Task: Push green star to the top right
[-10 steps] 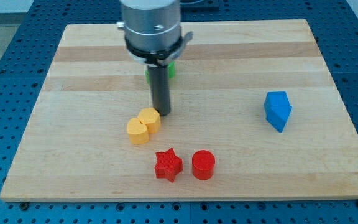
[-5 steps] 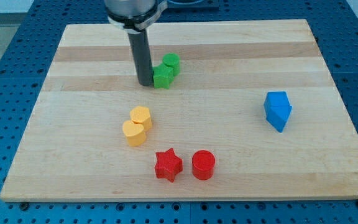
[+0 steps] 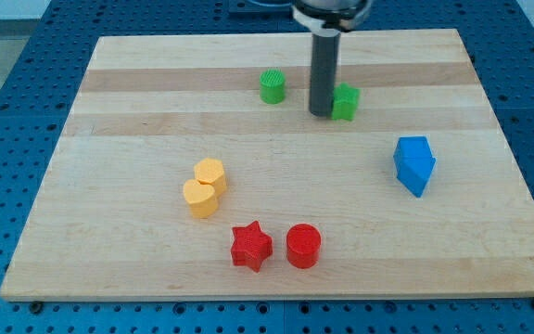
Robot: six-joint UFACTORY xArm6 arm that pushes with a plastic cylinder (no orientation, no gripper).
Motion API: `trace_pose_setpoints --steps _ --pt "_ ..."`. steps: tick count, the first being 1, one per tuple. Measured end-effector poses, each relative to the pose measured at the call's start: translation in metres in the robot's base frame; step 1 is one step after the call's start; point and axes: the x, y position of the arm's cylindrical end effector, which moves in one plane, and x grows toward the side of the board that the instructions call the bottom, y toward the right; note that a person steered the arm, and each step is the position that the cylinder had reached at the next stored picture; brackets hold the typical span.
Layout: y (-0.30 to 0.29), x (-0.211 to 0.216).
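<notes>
The green star lies on the wooden board right of centre in the view's upper part. My tip stands on the board touching the star's left side. A second green block, a cylinder, stands apart to the tip's left, nearer the view's top.
Two yellow blocks sit touching left of centre. A red star and a red cylinder lie near the view's bottom. Two blue blocks lie touching at the right. The board's top right corner lies beyond the green star.
My tip has swept right, pushing the green star to the right and away from the green cylinder, which also shifted slightly right. The other blocks have not moved.
</notes>
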Motion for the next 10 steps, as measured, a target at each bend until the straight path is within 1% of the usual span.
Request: trace_pose_setpoints --steps 3,5,6,8,10 --pt "0.09 0.002" --pt "0.12 -0.007" --pt "0.135 -0.017" --pt "0.138 -0.054" --pt "0.152 -0.082"
